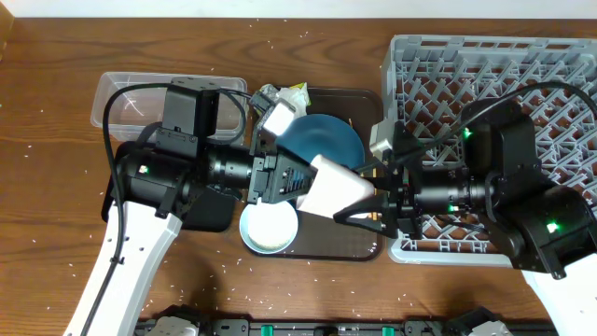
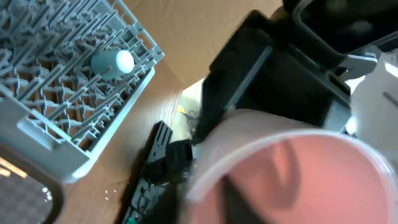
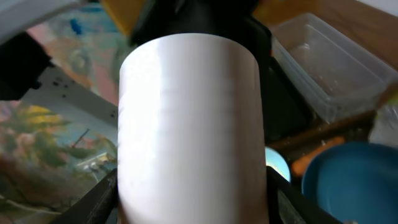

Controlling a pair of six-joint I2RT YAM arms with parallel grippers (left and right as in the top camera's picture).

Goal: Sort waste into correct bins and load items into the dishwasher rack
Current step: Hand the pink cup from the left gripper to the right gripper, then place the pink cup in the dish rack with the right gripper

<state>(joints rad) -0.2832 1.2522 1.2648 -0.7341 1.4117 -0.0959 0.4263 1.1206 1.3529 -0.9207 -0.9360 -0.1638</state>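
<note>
Near the middle of the counter (image 1: pixel 47 205), above the brown serving tray (image 1: pixel 359 245), the small pink cup (image 1: pixel 338 187) hung on its side between the two arms, clear of everything beneath it. From 9 o'clock the left hand (image 1: pixel 295 179) met the cup's open mouth. Its wrist view looked straight into the pink inside, but the fingers were hidden behind the rim, so whether they gripped the cup or stood apart from it could not be told. From 3 o'clock the right hand (image 1: pixel 362 202) reached around the other end. In its wrist view the dark fingers (image 3: pixel 99 196) lay against both sides of the cup's pale wall, holding it.

The dark blue plate (image 1: pixel 322 140) sat on the serving tray at 12 o'clock of the cup, and the white bowl (image 1: pixel 269 227) at 8 o'clock of it. The dishwasher rack (image 1: pixel 522 65) filled the 3 o'clock side of the counter, and the light-blue cup (image 2: pixel 115 62) sat among its pegs near one edge. The clear tub (image 1: pixel 140 98) stood at 10 o'clock and the black tray (image 1: pixel 213 213) at 8 o'clock, largely under the left arm. A carrot (image 3: pixel 314 160) showed orange just beside the plate.
</note>
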